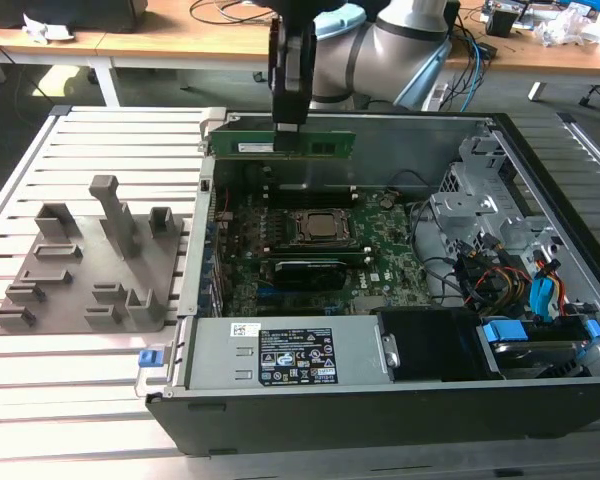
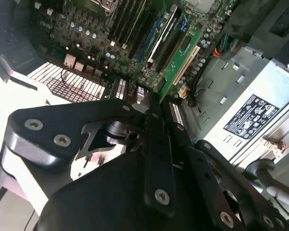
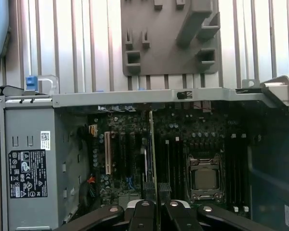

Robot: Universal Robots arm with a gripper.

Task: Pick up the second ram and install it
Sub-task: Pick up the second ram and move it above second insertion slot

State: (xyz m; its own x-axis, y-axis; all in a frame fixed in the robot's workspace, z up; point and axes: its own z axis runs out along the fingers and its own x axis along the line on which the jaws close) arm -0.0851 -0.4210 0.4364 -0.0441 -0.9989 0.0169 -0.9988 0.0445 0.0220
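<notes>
Claw (image 1: 288, 122) clamped on the second ram (image 1: 325, 144), gripping it near the middle of its top edge. Stick hangs level with its long side horizontal, above the far side of the open computer case (image 1: 380, 420) and over the motherboard (image 1: 380, 270), not seated in a slot. In the first wrist view it shows edge-on between the fingers (image 3: 145, 191). Gray fixture (image 1: 80, 290) lies on the slatted worktop (image 1: 110, 130) beside the case, toward the exterior view's left edge.

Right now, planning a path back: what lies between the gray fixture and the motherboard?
The case wall, plain in the first wrist view. The gripper holds the ram.
</notes>
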